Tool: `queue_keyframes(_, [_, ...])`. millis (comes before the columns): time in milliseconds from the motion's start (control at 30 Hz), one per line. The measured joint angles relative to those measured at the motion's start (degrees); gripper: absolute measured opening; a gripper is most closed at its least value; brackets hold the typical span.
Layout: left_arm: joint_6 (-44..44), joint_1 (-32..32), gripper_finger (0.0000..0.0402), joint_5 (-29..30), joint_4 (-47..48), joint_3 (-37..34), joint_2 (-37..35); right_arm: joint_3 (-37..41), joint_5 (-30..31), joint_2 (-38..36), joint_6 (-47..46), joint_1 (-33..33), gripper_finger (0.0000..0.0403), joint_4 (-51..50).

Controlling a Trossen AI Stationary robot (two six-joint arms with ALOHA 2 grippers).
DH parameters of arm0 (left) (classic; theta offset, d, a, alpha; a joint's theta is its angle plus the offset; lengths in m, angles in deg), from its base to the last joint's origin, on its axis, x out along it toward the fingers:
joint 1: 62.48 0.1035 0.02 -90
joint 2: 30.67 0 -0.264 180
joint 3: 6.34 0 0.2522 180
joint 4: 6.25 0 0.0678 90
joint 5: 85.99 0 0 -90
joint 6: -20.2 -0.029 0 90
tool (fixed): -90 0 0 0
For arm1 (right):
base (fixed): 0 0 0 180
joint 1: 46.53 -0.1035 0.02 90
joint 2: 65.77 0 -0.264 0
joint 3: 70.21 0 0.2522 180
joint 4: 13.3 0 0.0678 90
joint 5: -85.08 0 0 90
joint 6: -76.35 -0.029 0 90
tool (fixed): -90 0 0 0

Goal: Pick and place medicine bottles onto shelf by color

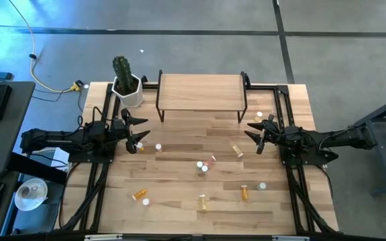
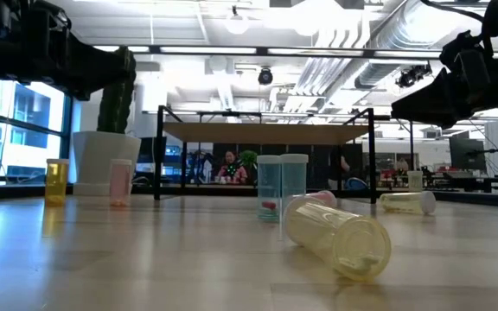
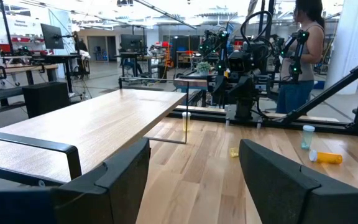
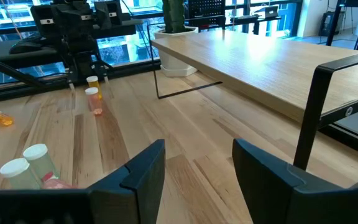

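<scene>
Nearest the low camera, a pale yellow bottle [image 2: 337, 235] lay on its side on the worktop [image 2: 145, 259], base end toward the lens. Behind it stood a clear bluish bottle pair [image 2: 282, 186], another yellow one lay at right [image 2: 407, 201], and an amber bottle [image 2: 56, 180] and a pink bottle [image 2: 120, 181] stood upright at left before the cactus pot [image 2: 98, 160]. Shelf [image 2: 266, 133] stood at the far side, nothing visible on its board.

High view: medicine bottles were scattered over the middle and near part of the worktop [image 1: 179, 207], some upright, some tipped, colours mixed; an orange one [image 1: 139, 194] lay near left, another [image 1: 244, 192] near right. None was on the shelf [image 1: 200, 92], so sorting appeared not yet begun. Left hand [image 1: 133, 132] sat at the left edge beside the cactus pot [image 1: 129, 90]; right hand [image 1: 256, 132] sat at the right edge near the shelf leg. Both were well apart from the scattered group, probably a parked pose that leaves the field clear.

Left wrist view: left hand [image 3: 194, 174] had its fingers spread wide with nothing between them, looking along the shelf board [image 3: 86, 124] toward the opposite arm; a person stood in the room beyond.

Right wrist view: right hand [image 4: 197, 165] was likewise parted and empty. Two white-capped bottles [image 4: 27, 158] stood close by, and the amber and pink pair [image 4: 93, 93] farther off near the other arm.
</scene>
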Motion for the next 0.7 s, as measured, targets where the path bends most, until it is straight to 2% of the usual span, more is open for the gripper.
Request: queue_keyframes(700, [0.00,0.01,0.0239,1.38,-0.28,0.00,-0.01,0.01,0.20,-0.01,-0.06,0.01,0.0179,1.38])
